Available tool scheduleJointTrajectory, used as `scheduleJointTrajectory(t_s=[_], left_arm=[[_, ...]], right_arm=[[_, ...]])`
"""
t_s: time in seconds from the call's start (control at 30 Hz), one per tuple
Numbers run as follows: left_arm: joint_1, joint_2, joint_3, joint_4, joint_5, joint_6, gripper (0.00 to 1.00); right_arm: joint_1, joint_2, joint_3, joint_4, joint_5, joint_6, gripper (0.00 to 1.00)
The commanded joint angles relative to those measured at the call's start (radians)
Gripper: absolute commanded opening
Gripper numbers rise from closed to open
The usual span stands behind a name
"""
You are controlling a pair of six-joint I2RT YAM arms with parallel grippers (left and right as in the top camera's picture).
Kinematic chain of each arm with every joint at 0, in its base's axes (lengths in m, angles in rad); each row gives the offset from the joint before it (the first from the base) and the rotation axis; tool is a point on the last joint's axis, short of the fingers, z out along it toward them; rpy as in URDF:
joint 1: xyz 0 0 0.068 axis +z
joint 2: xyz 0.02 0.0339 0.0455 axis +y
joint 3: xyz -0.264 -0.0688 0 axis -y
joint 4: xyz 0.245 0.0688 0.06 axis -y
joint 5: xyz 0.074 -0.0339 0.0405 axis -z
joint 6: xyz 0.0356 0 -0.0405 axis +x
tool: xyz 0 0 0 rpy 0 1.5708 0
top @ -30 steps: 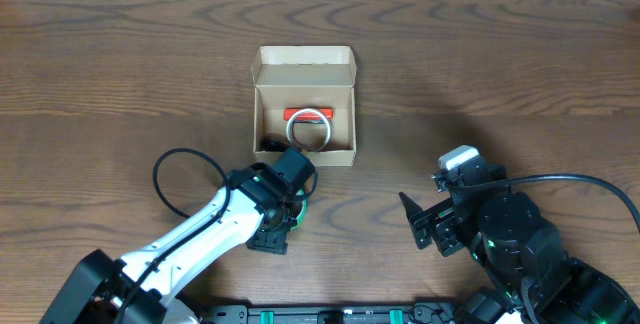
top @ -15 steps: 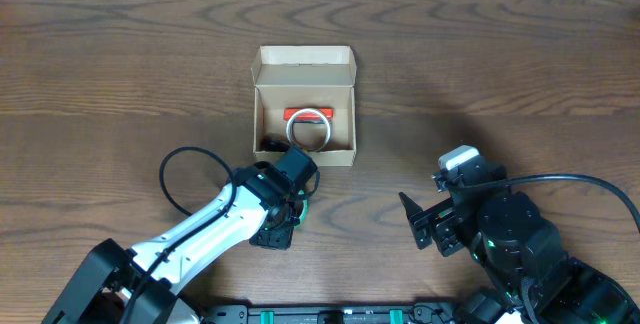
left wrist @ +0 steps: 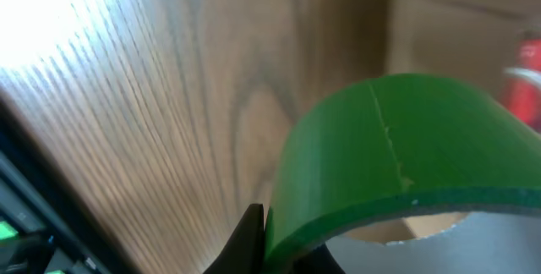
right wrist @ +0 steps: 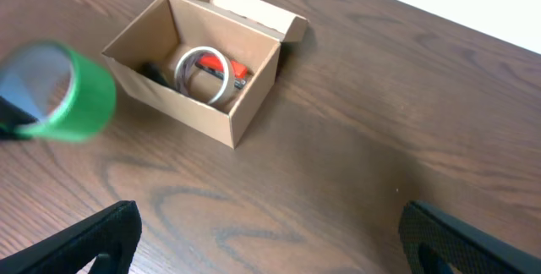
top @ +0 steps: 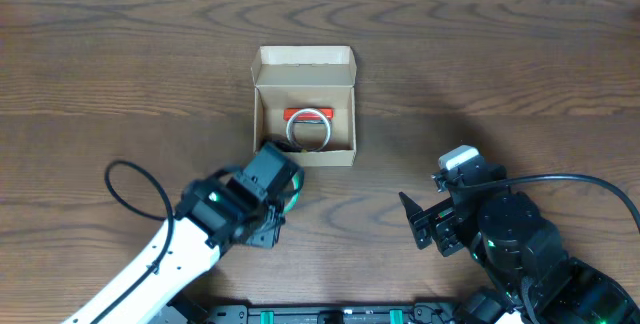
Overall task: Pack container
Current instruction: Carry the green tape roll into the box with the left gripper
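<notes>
The container (top: pixel 304 57), a small tan cardboard box with its lid flap folded back, sits open at mid-table; it also shows in the right wrist view (right wrist: pixel 191 110) and in the left wrist view (left wrist: pixel 448 29). Inside lie a silvery ring (top: pixel 308 128), a red item (top: pixel 309 113) and something black (top: pixel 268 145). My left gripper (top: pixel 280 176) hovers just below-left of the box, shut on the wall of a green tape roll (left wrist: pixel 397 156), one finger outside and one inside the core. The green tape roll (right wrist: pixel 84 96) hangs off the table. My right gripper (right wrist: pixel 270 232) stands open over bare wood.
A black cable loop (top: pixel 125 179) trails from the left arm at the lower left. The right arm's body (top: pixel 510 234) fills the lower right corner. Dark wooden tabletop (top: pixel 480 64) surrounds the box on all sides.
My left gripper has closed on the green tape roll and lifted it, the arm swinging left and its cable loop shifting left. The right arm has not moved.
</notes>
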Motion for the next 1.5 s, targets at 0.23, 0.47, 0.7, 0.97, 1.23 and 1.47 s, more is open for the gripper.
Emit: scheduleJointTrajectory(t_s=[0.23, 0.47, 0.7, 0.97, 1.23, 1.47], left_arm=[[0.062, 0.328, 0.512, -0.172, -0.168, 0.179, 0.06], [0.174, 0.52, 0.566, -0.133, -0.065, 0.216, 0.06], [0.24, 0.634, 0.566, -0.048, 0.003, 0.267, 0.06], [0.259, 0.684, 0.566, -0.019, 0.052, 0.267, 0.06], [0.267, 0.693, 0.565, -0.019, 0.05, 0.266, 0.06], [0.269, 0.711, 0.561, -0.029, 0.058, 0.198, 0.06]], right_arm=[[-0.002, 0.0, 0.001, 0.001, 0.004, 0.007, 0.99], [-0.002, 0.0, 0.001, 0.001, 0.004, 0.007, 0.99], [-0.002, 0.0, 0.001, 0.001, 0.004, 0.007, 0.99], [-0.002, 0.0, 0.001, 0.001, 0.004, 0.007, 0.99], [-0.002, 0.0, 0.001, 0.001, 0.004, 0.007, 0.99], [-0.002, 0.0, 0.001, 0.001, 0.004, 0.007, 0.99]])
